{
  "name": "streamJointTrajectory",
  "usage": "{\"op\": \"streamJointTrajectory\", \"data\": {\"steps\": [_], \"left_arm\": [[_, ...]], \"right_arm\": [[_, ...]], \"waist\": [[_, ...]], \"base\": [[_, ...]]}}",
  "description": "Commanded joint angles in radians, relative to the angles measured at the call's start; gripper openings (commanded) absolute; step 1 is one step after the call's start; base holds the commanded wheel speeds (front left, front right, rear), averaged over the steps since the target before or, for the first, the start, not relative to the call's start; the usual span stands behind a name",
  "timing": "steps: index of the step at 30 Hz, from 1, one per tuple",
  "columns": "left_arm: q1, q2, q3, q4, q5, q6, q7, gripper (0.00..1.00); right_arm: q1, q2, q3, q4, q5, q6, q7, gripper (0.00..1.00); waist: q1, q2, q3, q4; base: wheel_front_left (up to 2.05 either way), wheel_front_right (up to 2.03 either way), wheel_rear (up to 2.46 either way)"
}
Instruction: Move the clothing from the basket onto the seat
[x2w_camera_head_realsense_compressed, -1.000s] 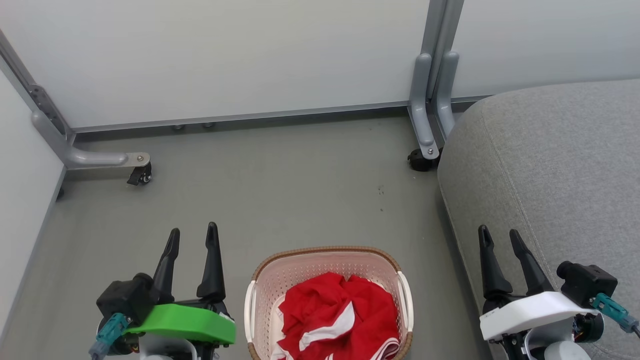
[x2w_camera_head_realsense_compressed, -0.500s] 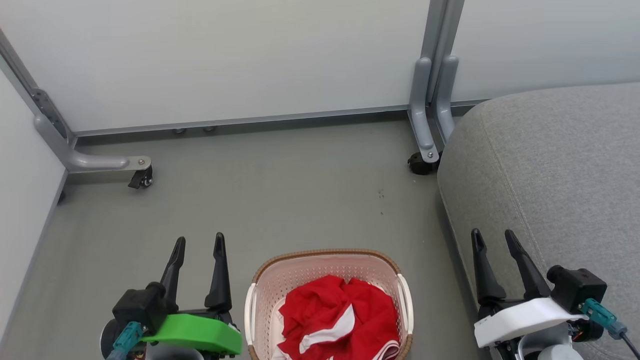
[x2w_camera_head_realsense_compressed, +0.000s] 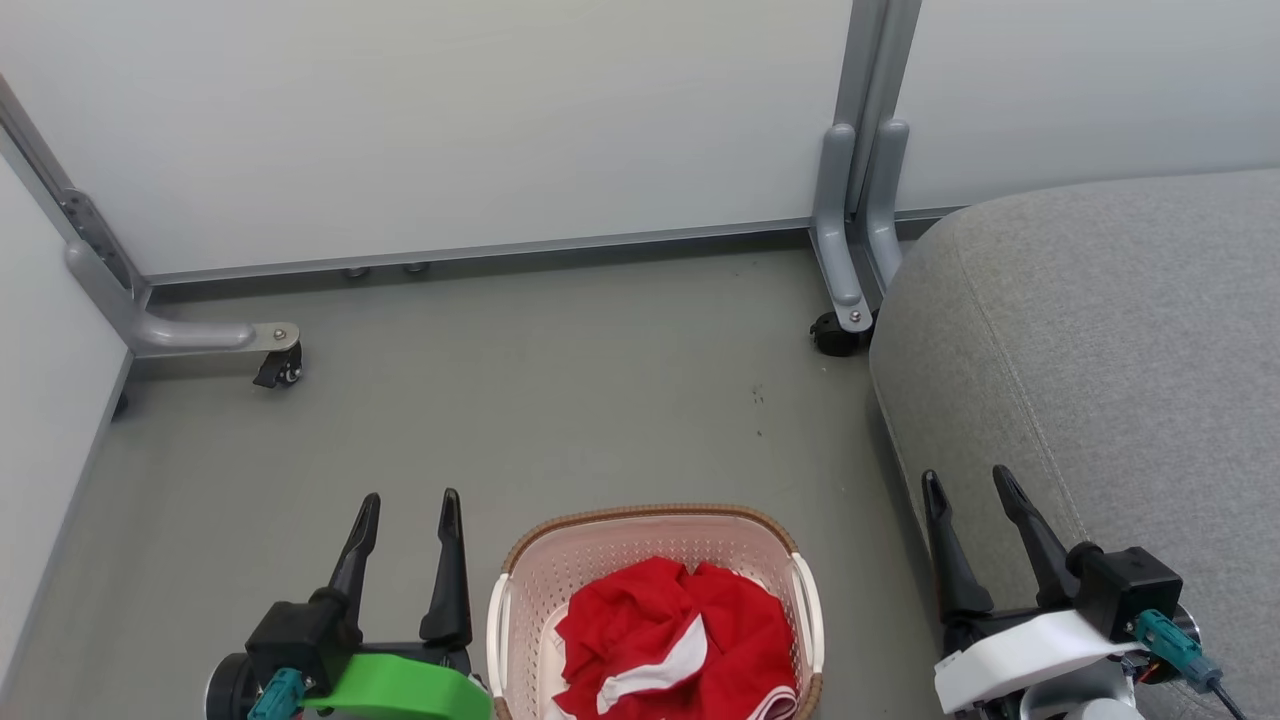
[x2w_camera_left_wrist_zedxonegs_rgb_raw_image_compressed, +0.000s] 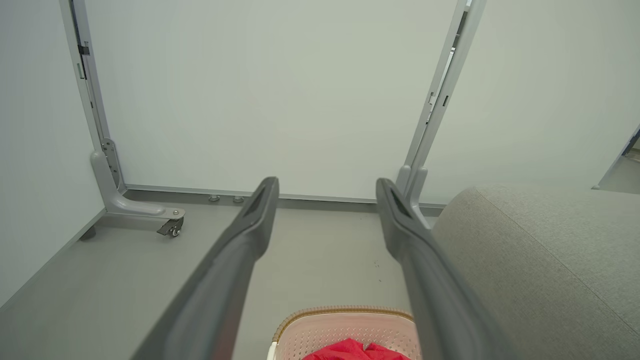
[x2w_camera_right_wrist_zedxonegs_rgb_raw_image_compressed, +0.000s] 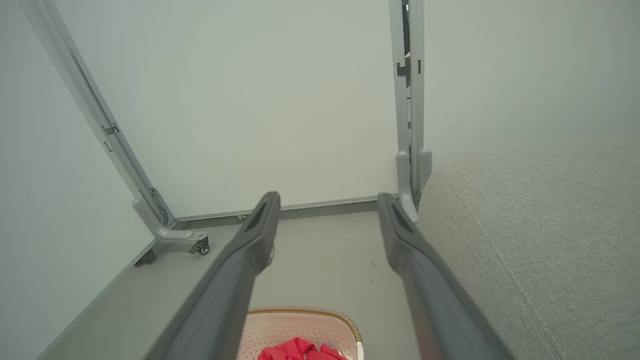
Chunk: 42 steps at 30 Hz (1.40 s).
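floor (x2w_camera_head_realsense_compressed: 600, 400): grey, being bounded by pale panels (x2w_camera_head_realsense_compressed: 450, 120) on castors (x2w_camera_head_realsense_compressed: 280, 368) | clothing (x2w_camera_head_realsense_compressed: 680, 640) being held in basket (x2w_camera_head_realsense_compressed: 600, 525), on floor near seat (x2w_camera_head_realsense_compressed: 1100, 330) | left gripper (x2w_camera_head_realsense_compressed: 411, 495), right gripper (x2w_camera_head_realsense_compressed: 967, 474): both being held spread, empty

Floor (x2w_camera_head_realsense_compressed: 560, 380) is plain dull grey, pretty smooth. On it sits the basket (x2w_camera_head_realsense_compressed: 650, 513), with the seat (x2w_camera_head_realsense_compressed: 1100, 330) near the basket's right side. Well beyond the basket to the left there's a grey partition foot (x2w_camera_head_realsense_compressed: 200, 337) on a small caster (x2w_camera_head_realsense_compressed: 280, 371). A second foot (x2w_camera_head_realsense_compressed: 838, 280) stands beyond it to the right, touching the seat's corner. A few dark specks (x2w_camera_head_realsense_compressed: 758, 398) lie beyond the basket.
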Motion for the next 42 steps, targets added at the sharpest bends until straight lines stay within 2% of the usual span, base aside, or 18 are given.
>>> {"op": "streamJointTrajectory", "data": {"steps": [1,8,42], "left_arm": [[0.013,0.006,-0.002,-0.002,0.021,-0.001,-0.009,1.00],[0.020,0.007,-0.012,0.006,0.055,0.008,-0.020,1.00],[0.020,0.006,-0.033,0.062,0.028,0.011,-0.017,1.00]], "right_arm": [[0.014,-0.005,0.004,-0.001,-0.023,0.000,-0.008,1.00],[0.023,-0.005,0.011,0.003,-0.073,0.000,-0.018,1.00],[0.027,-0.007,0.012,0.026,-0.076,0.000,-0.018,1.00]], "waist": [[0.0000,0.0000,-0.001,0.000],[0.0000,0.0000,-0.010,0.000],[0.0000,0.0000,-0.024,0.006]], "base": [[0.00,0.00,0.00],[0.00,0.00,0.00],[0.00,0.00,0.00]]}}
